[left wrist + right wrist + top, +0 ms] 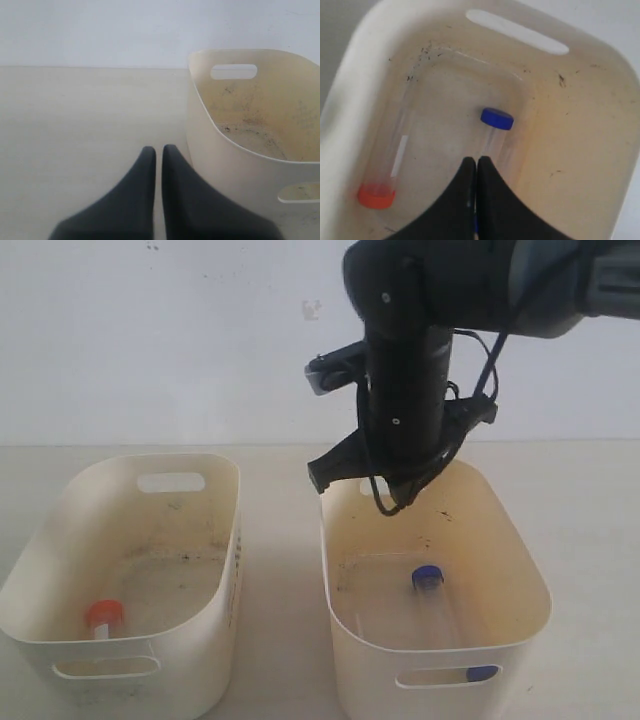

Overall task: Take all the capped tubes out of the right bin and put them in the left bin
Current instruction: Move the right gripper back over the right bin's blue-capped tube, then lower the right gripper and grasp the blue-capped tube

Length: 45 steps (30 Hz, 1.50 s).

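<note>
Risk of shoving the blue-capped tube (495, 132), mid-floor in the right bin (585, 130), if the right gripper (476, 161) above drops with jaws pressed together on nothing; red-capped tube (390, 165) lies along 1 side wall; left gripper (156, 149) closed too, empty.

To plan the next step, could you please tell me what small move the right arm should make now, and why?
Probably open the right end effector and lower it: it is shut and empty above the right bin, where the blue-capped tube lies.
</note>
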Motion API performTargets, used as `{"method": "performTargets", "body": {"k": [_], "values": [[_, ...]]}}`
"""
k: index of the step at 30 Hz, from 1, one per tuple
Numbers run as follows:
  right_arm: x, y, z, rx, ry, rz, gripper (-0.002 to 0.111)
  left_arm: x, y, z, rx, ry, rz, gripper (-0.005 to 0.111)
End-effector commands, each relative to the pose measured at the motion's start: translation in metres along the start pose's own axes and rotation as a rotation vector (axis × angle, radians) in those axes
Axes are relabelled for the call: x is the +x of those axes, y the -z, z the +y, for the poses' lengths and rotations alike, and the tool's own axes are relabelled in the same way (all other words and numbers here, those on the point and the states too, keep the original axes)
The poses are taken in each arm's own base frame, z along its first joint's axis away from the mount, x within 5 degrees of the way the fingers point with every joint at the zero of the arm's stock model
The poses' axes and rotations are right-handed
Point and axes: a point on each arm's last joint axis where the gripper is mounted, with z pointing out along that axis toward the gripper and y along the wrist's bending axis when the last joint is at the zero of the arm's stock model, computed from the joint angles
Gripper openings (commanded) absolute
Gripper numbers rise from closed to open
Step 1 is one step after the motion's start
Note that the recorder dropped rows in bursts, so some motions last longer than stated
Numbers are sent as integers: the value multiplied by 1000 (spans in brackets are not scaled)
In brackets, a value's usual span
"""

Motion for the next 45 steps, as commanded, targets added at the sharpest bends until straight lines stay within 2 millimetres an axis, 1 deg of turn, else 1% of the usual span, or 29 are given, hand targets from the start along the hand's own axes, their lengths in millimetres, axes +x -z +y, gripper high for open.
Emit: {"method": "performTargets", "body": {"k": [1,3,5,11,18,22,26,27,28,29,30,32,37,40,41,45], "values": [[-1,-10,-17,-95,-100,59,0,0,0,0,-3,4,-4,4],[-2,-12,-18,-99,-102,65,0,0,0,0,-3,4,-4,4],[-2,-19,-17,-87,-92,78,0,0,0,0,-3,4,-4,4],[-3,-52,-13,-46,-60,147,0,0,0,0,-3,4,-4,4],[-2,-78,-9,-20,-42,202,0,0,0,0,-3,4,-4,4],[0,-90,-7,-12,-37,231,0,0,0,0,-3,4,-4,4],[0,-92,-7,-8,-31,234,1,0,0,0,-3,4,-4,4],[0,-92,-7,-8,-31,234,2,0,0,0,-3,4,-4,4],[0,-93,-7,-8,-31,236,12,0,0,0,-3,4,-4,4],[0,-94,-6,-7,-28,239,19,0,0,0,-3,4,-4,4],[1,-98,-6,-6,-26,248,36,0,0,0,-3,4,-4,4],[2,-105,-3,-10,-25,267,50,0,0,0,-3,4,-4,4],[6,-121,-3,17,-11,303,50,0,0,0,-3,4,-4,4],[20,-139,-6,85,5,364,50,0,0,0,-3,4,-4,4],[29,-149,-7,106,2,402,50,0,0,0,-3,4,-4,4],[41,-166,-5,115,14,466,50,0,0,0,-3,4,-4,4]]}}
